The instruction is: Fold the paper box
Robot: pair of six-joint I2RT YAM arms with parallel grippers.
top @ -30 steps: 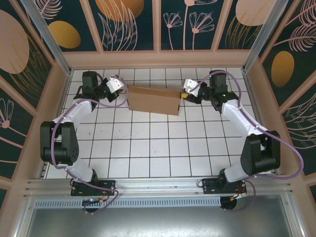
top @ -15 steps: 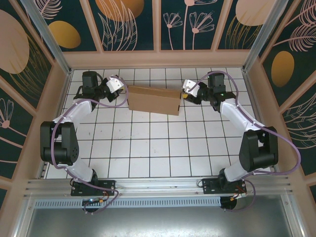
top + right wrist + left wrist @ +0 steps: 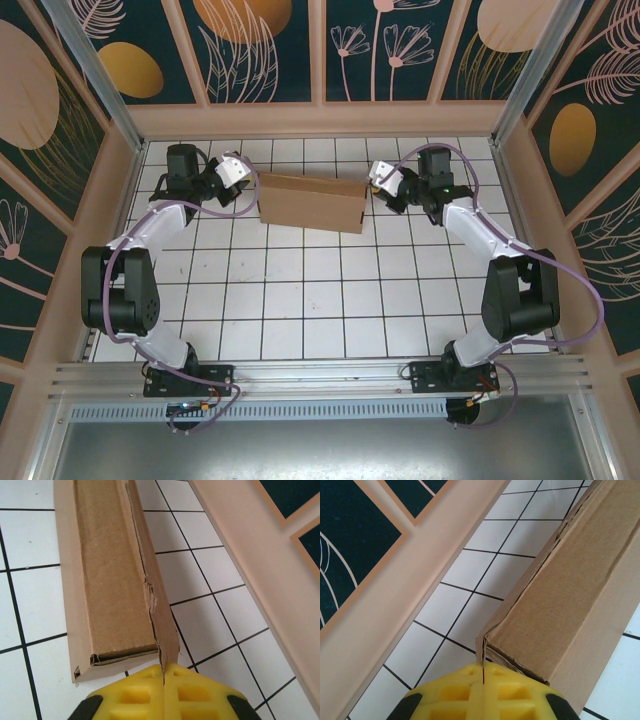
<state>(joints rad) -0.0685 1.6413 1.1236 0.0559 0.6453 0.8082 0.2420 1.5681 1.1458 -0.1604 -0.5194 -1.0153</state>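
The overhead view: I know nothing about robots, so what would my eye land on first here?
A brown paper box lies across the far side of the white tiled table. Reaching in from either side, the left pincer and the right pincer are each shut on one end of it. Close up, their yellow pads pinch a thin cardboard edge.

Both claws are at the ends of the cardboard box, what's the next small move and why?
The left claw and right claw are each shut on a wall edge at opposite ends of the paper box, so I'd probably lift both together, evenly; uneven motion could tear it.
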